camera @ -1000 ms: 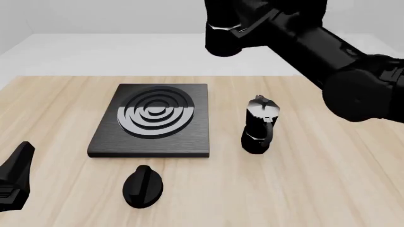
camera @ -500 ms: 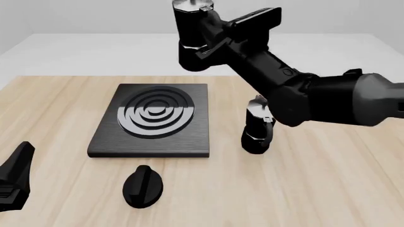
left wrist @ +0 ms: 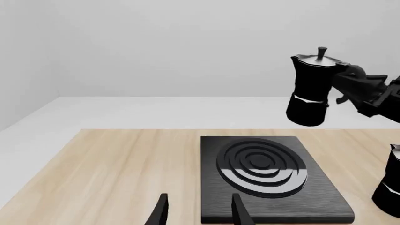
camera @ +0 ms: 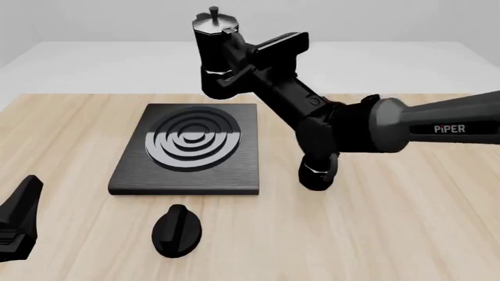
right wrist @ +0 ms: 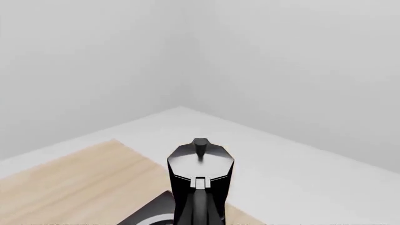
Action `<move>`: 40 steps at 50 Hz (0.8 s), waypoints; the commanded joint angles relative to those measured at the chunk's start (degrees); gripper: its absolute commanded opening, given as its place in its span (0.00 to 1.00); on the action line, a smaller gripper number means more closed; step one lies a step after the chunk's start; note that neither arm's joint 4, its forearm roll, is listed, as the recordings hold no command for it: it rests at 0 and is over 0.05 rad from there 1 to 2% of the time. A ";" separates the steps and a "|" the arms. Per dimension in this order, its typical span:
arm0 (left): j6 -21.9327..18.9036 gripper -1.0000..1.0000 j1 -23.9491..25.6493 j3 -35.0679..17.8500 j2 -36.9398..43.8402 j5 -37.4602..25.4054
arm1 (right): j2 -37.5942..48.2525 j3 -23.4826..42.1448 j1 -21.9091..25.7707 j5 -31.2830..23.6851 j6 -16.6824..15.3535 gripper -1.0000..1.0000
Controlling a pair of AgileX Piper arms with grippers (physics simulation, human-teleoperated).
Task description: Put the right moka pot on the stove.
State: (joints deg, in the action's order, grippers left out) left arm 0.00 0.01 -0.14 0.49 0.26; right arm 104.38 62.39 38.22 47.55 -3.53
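The right moka pot (camera: 213, 55), black with a silvery lid and knob, hangs upright in the air over the far edge of the stove (camera: 242, 170). My right gripper (camera: 248, 55) is shut on its handle side. In the left wrist view the right moka pot (left wrist: 309, 89) floats above the stove (left wrist: 212, 197), with my right gripper (left wrist: 351, 88) beside it. From the right wrist the right moka pot (right wrist: 200, 178) shows from behind its handle. My left gripper (left wrist: 198, 214) is open and holds nothing, low at the near left (camera: 20, 219).
A second moka pot (camera: 317, 172) stands on the wooden table right of the stove, mostly hidden behind my right arm; it also shows at the edge of the left wrist view (left wrist: 390, 187). A small black round knob (camera: 177, 230) lies in front of the stove.
My right arm has swung left, bringing the held moka pot lower and over the stove's far edge. The arm now covers most of the standing pot. The left gripper has not moved.
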 commanded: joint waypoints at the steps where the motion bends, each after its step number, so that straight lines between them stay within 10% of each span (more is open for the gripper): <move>1: 0.00 1.00 0.01 0.00 0.00 0.00 | 3.31 3.97 0.89 1.73 0.52 0.00; 40: 0.01 1.00 0.00 0.00 -0.01 0.00 | 17.83 14.06 2.43 3.61 4.34 0.00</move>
State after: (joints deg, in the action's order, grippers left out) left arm -0.01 0.01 -0.14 0.48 0.26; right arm 120.47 72.89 40.08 50.40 -0.31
